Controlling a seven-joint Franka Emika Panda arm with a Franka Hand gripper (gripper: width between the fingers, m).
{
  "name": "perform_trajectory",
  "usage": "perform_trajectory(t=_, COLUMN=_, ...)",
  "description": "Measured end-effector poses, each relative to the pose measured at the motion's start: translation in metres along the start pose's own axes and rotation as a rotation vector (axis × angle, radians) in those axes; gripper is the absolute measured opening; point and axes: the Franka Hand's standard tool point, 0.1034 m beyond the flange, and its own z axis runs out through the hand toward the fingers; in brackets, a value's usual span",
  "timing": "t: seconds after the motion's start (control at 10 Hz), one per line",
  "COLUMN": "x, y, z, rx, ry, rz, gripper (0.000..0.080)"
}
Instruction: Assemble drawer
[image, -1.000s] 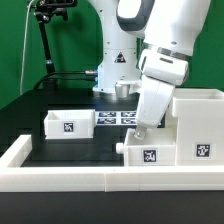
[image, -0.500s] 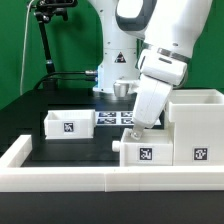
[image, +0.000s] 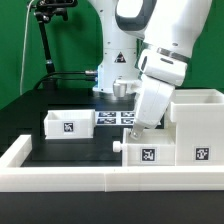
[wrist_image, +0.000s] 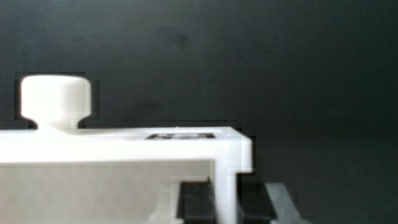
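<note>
Clenched on the knobbed tray (image: 148, 153), which sits on the worktop (image: 90, 146) against the housing (image: 200, 122) on the exterior view's right, the pincer (image: 138, 129) seems mid-insertion; next should come a straight, level push into the housing's opening.
</note>
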Motion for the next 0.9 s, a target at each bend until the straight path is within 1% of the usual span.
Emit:
perform_trajectory(t=0.1, x=-0.002, y=0.0005, z=-0.0001, rx=0.007, ry=-0.009, rz=-0.011, gripper=0.0046)
perform_trajectory(t=0.3, x=-0.0016, y=0.0008, z=-0.0001, rx=0.006, ry=-0.007, rz=-0.008, gripper=0.0046)
perform_trajectory(t=0.4, x=0.001, y=0.0013, z=-0.0002, rx=-0.009, ry=0.009, rz=0.004, gripper=0.0046)
perform_trajectory(t=0.9, x=0.0009, y=0.0004, z=0.0001, rx=-0.006, ry=0.007, rz=0.002, gripper=0.0046)
